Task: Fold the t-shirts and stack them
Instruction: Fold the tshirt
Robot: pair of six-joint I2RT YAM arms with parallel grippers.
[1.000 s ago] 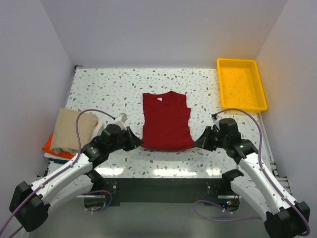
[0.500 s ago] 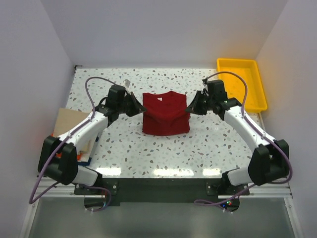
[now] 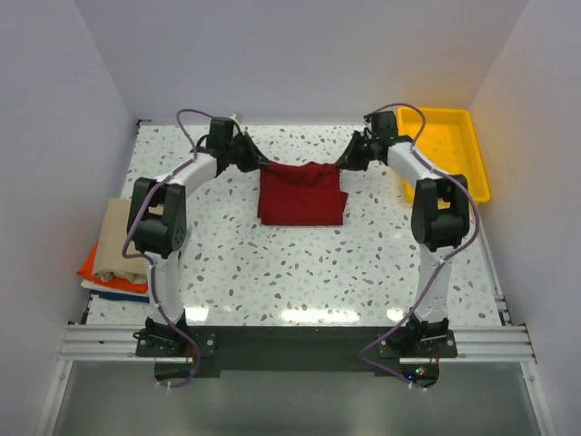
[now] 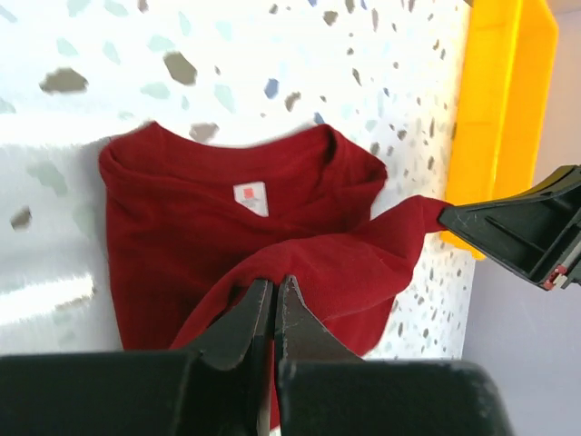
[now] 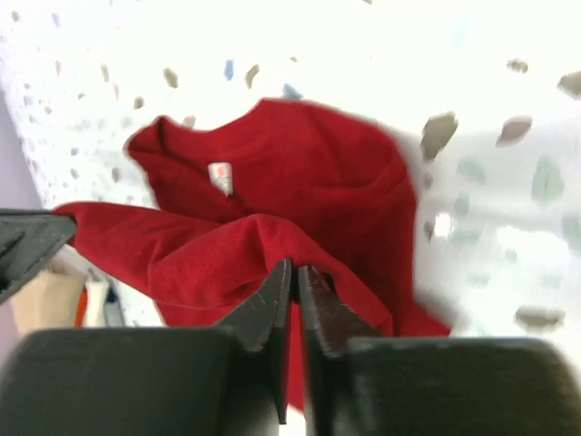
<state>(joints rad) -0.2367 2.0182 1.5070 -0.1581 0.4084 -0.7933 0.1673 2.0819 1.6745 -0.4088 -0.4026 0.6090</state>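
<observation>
The dark red t-shirt [image 3: 300,198] lies at the table's far middle, doubled over itself. My left gripper [image 3: 261,165] and right gripper [image 3: 341,164] sit at its far corners, each shut on a pinch of the raised red hem. In the left wrist view the left gripper [image 4: 273,280] pinches the cloth above the collar and its white neck label [image 4: 251,197], with the right gripper's fingers [image 4: 508,227] at the hem's other end. The right gripper [image 5: 294,263] bites a red fold in the right wrist view. Folded tan [image 3: 123,234], orange [image 3: 89,265] and blue [image 3: 113,292] t-shirts sit stacked at the left edge.
A yellow plastic tray [image 3: 445,154] stands at the far right corner, close to the right arm's elbow. White walls close in the speckled table [image 3: 300,263] on three sides. Both arms reach far out from the near edge.
Both grippers have carried the shirt's near hem from the front of the table to the far side, over the collar. The shirt now looks about half as long.
</observation>
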